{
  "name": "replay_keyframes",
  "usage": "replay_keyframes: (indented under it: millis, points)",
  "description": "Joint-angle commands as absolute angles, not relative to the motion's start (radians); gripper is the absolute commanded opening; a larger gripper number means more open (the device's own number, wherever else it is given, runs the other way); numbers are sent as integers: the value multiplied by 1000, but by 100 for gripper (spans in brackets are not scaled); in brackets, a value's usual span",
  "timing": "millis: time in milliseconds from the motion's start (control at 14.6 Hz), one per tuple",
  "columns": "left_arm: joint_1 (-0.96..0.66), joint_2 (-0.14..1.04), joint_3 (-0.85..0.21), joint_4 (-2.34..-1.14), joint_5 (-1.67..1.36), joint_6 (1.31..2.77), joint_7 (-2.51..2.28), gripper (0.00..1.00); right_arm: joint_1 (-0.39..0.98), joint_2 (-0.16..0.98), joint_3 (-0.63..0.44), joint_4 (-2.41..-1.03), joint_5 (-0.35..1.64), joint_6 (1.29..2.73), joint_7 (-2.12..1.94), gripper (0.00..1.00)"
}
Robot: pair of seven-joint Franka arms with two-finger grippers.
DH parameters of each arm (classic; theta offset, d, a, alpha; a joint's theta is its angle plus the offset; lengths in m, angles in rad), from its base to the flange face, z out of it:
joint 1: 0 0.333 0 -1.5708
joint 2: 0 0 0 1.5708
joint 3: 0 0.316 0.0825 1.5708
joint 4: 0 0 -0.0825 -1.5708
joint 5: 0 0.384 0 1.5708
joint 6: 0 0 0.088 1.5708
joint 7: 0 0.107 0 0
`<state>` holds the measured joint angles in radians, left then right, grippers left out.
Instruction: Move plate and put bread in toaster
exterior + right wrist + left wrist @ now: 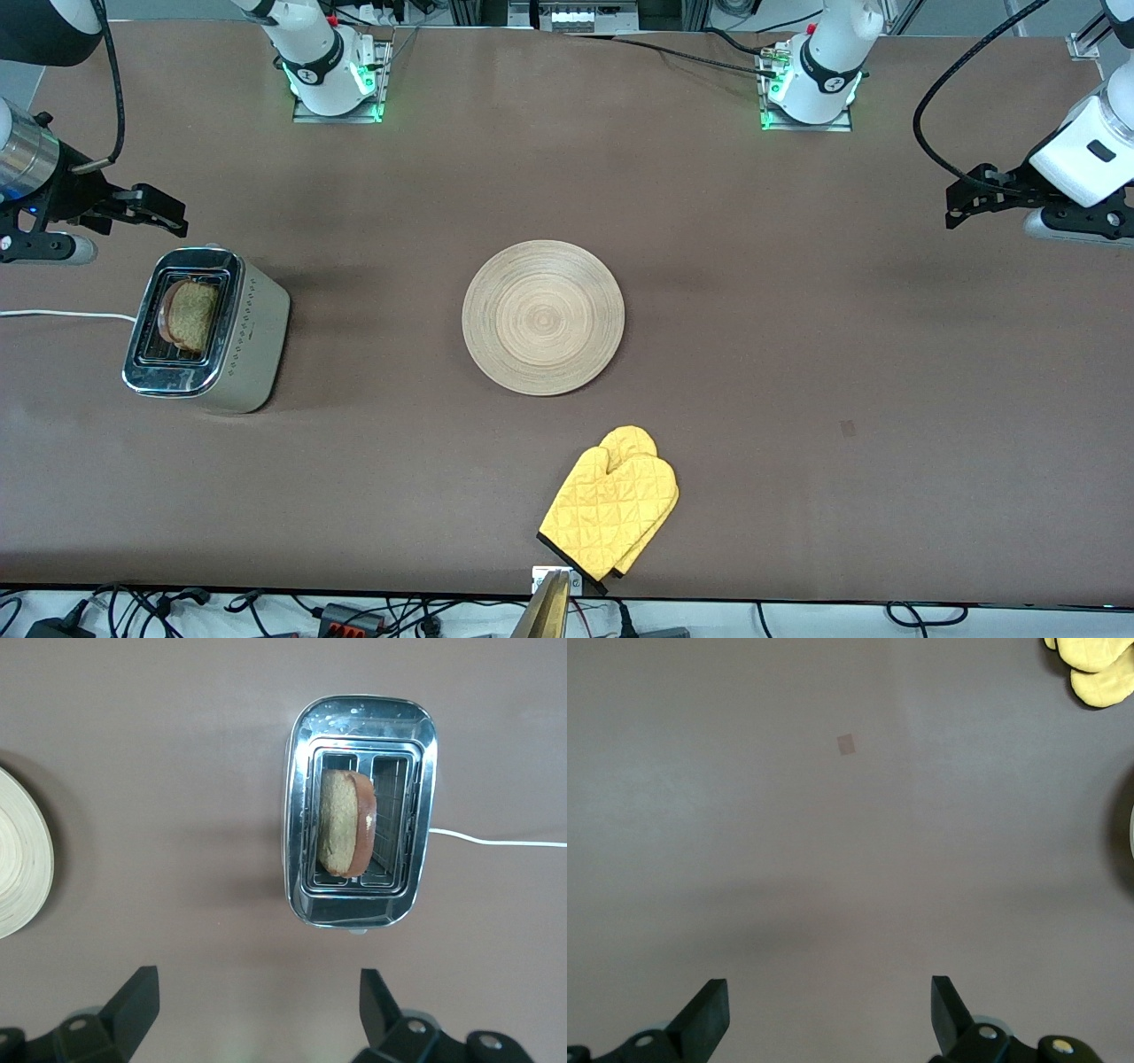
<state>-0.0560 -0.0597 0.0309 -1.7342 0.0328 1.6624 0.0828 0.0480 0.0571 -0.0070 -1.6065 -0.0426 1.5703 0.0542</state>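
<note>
The round tan plate (543, 317) lies bare at the table's middle; its edge shows in the right wrist view (19, 855). The toaster (208, 330) stands toward the right arm's end of the table, and the bread slice (190, 316) sits in one of its slots, also seen in the right wrist view (345, 822) inside the toaster (359, 811). My right gripper (164, 213) is open and empty, in the air just off the toaster's end that is farther from the front camera. My left gripper (961, 202) is open and empty over bare table at the left arm's end.
A yellow oven mitt (613, 505) lies near the table's front edge, nearer the front camera than the plate; its tip shows in the left wrist view (1097, 665). The toaster's white cord (62, 314) runs off the table's edge. A small mark (848, 429) is on the table.
</note>
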Motion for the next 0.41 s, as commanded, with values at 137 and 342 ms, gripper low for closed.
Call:
replay_keyframes:
  millis: [137,342]
  points:
    - [-60,-60,31,-1715,31,1640,74,100,38,80,-6,-1577,-49,1548,68,100]
    - [-61,-60,31,-1713,31,1640,74,100,38,78,-6,-1577,-51,1548,63,100]
